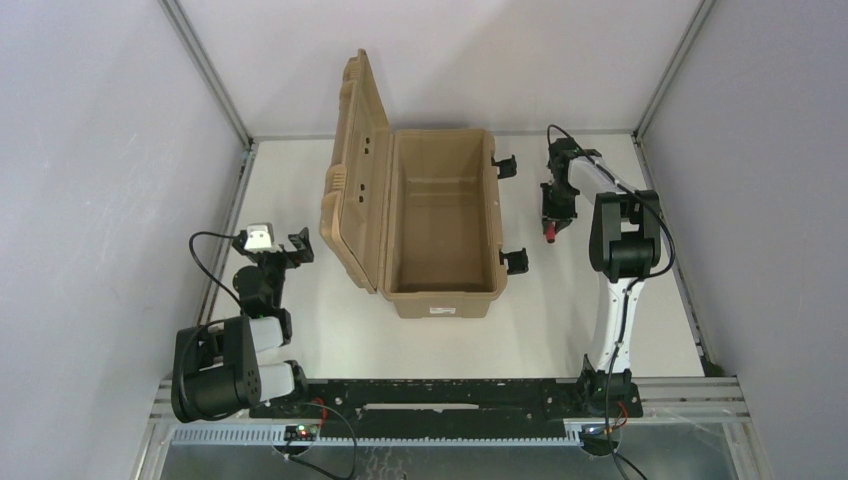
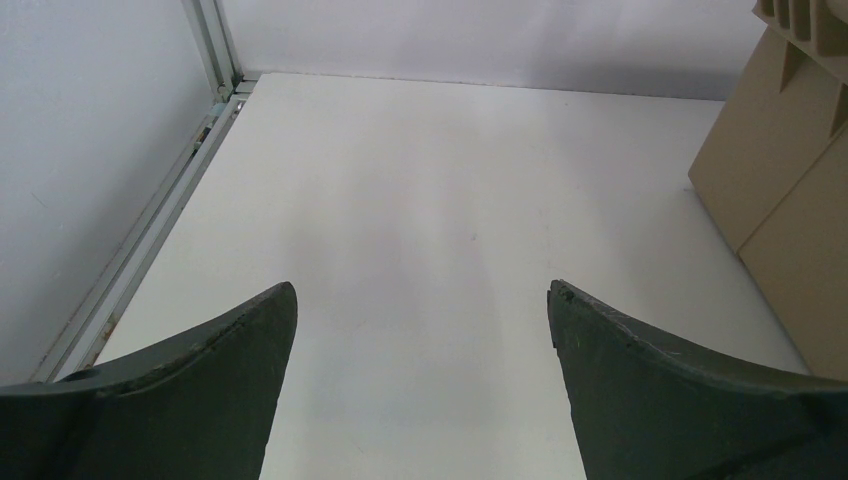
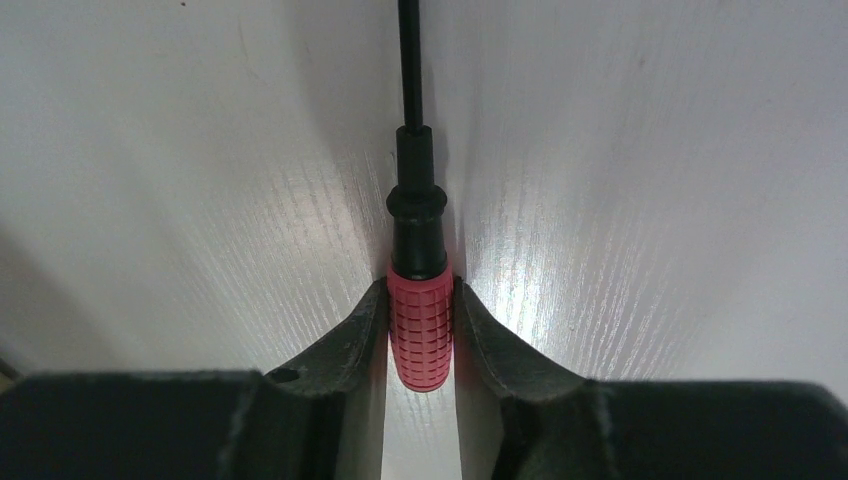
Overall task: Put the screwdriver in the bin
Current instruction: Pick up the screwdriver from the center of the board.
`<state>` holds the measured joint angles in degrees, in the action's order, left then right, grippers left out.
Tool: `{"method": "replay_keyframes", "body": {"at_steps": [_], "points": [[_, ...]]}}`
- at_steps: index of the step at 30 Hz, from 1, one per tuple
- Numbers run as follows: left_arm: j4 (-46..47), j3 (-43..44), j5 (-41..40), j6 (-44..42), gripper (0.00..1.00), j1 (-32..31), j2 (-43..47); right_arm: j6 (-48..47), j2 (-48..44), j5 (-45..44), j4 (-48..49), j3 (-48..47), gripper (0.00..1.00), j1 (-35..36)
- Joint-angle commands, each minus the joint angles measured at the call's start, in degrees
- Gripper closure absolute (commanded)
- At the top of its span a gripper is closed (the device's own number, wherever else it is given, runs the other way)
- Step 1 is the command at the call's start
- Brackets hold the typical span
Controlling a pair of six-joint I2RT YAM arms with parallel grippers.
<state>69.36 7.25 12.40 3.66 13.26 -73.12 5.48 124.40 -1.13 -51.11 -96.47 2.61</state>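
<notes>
The right tool (image 3: pixel 420 300) is clamped on the screwdriver (image 3: pixel 421 335): its two dark fingers (image 3: pixel 350 340) press against either side of the red gridded handle, close to the handle's forward end, while the rounded butt sits back in the gap between them. Ahead of the fingertips the black collar and then the thin black shaft run straight on, away from the tool and out past the top of the wrist view, so the tip is out of sight. The white worktop (image 3: pixel 650 200) lies directly behind the screwdriver, but the pictures do not show whether the two are touching. From above, only a speck of red shows at the tip of this tool, which points down at the worktop. The bin (image 1: pixel 440 300) stands near the right tool, on its left side and apart from it, with its two black latches (image 1: pixel 515 262) on the wall facing the tool. The bin is open, its tan inside bare. Its ribbed lid (image 1: pixel 355 170) stands up along the side farthest from the right tool, and a small white label (image 1: pixel 440 311) is on the near wall. The left tool (image 2: pixel 420 290) hangs over bare worktop beyond that lid, its fingers spread wide apart with nothing between them. A tan corner of the bin sits ahead of it and off to its right.
</notes>
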Motion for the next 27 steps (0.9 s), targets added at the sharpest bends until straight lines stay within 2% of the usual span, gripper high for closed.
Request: {"method": "replay_keyframes", "body": {"at_steps": [1, 6, 16, 27], "points": [[2.22, -0.96, 0.44, 0.38, 0.0, 0.04, 0.11, 0.32, 0.96, -1.4, 1.01, 0.45, 0.74, -0.4], [2.22, -0.93, 0.43, 0.38, 0.0, 0.01, 0.11, 0.41, 0.29, 0.41, 1.0, 0.23, 0.78, -0.44], [2.19, -0.97, 0.43, 0.38, 0.0, 0.07, 0.11, 2.2, -3.64, 16.68, 2.85, 0.87, 0.81, -4.19], [2.19, -0.92, 0.43, 0.38, 0.0, 0.03, 0.09, 7.17, -7.56, 28.85, 5.35, -0.09, 0.81, -7.46]]}}
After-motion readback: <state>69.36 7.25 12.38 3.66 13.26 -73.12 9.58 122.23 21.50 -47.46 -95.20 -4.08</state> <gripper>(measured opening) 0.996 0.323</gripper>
